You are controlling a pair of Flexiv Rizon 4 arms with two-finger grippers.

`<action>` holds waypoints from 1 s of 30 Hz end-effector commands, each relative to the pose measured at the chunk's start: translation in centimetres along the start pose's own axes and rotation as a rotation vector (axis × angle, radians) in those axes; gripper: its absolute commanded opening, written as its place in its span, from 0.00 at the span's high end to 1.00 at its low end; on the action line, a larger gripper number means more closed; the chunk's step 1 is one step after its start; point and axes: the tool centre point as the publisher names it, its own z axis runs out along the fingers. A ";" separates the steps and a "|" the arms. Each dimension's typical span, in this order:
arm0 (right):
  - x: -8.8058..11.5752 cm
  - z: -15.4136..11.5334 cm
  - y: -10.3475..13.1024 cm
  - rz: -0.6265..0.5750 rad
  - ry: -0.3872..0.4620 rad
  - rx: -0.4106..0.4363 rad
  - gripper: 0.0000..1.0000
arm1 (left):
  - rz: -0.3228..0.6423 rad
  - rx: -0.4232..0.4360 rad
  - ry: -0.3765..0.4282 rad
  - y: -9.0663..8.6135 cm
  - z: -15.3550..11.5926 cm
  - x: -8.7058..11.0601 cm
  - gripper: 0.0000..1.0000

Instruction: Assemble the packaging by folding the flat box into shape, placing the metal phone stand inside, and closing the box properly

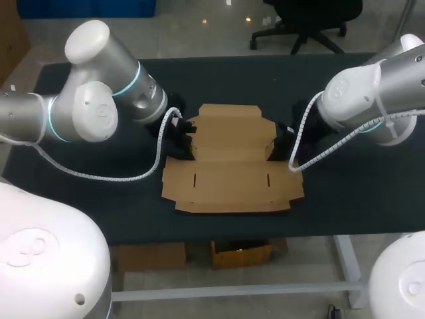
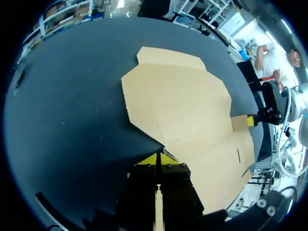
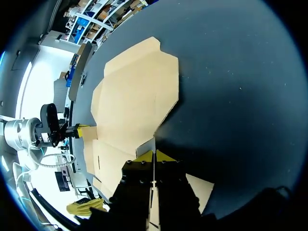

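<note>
We can read no writing, number, label or sign in any view. The flat box (image 1: 229, 159) shows only plain brown card on the panels we can see.

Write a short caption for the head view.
Left gripper and right gripper press against opposite flaps of the flat box.
</note>
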 end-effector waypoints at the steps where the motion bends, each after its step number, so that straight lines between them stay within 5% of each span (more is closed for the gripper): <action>1: 0.6 0.1 -0.1 0.008 -0.038 -0.006 1.00 | -0.010 0.005 -0.057 0.2 -0.1 0.6 1.00; 30: 1.5 0.1 -0.4 0.082 -0.172 -0.038 1.00 | -0.055 -0.004 -0.104 0.1 0.1 0.9 1.00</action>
